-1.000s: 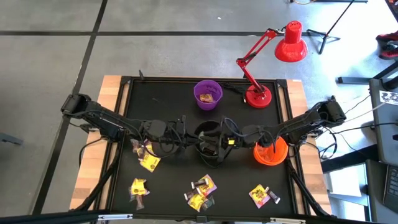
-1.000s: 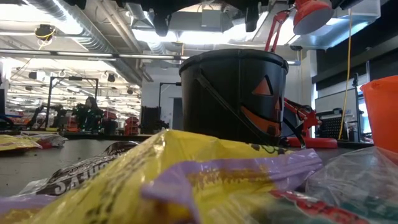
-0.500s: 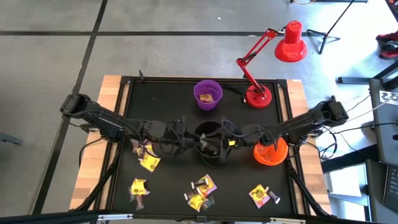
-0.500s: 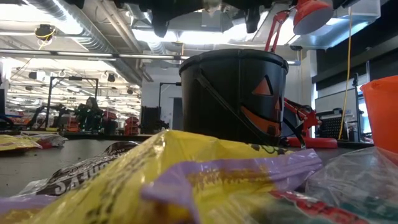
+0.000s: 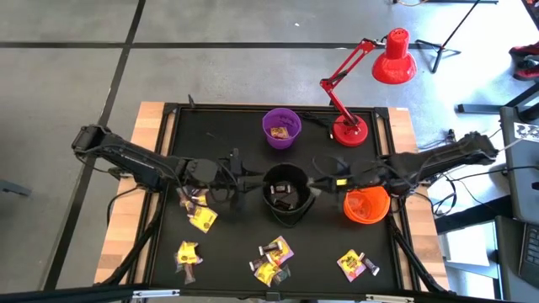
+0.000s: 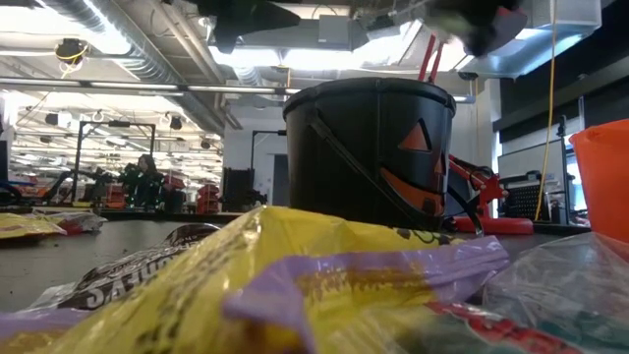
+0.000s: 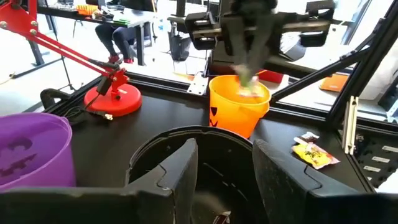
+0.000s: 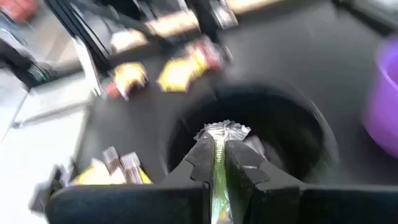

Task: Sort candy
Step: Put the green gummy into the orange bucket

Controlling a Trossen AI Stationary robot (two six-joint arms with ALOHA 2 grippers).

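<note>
Candy lies in loose yellow and dark pieces near the table's front (image 5: 274,255), (image 5: 202,219), (image 5: 354,263). More candy sits in the black bowl (image 5: 286,195) and the purple bowl (image 5: 281,128). My left gripper (image 5: 244,178) (image 7: 224,168) hangs open at the black bowl's left rim with nothing between its fingers. My right gripper (image 5: 323,181) (image 8: 219,149) is between the black bowl and the orange bowl (image 5: 366,204), shut on a silvery green wrapped candy (image 8: 219,180). My right gripper pinches the silvery wrapped candy between its two fingers. The candy's crimped end (image 8: 222,130) sticks out past the fingertips, and the piece runs along the fingers. The fingers come from the table's right, slanting down. The candy is lifted clear of bowls and table.
A red desk lamp (image 5: 349,128) stands at the back right, its base beside the purple bowl. The three bowls sit close together mid-table. Black frame rails (image 5: 160,168) edge the mat on all sides.
My right gripper has drawn back from over the black bowl toward the table's right edge, rising and tipping more level. It now hangs between the black and orange bowls. My left gripper is still at the black bowl's left rim.
</note>
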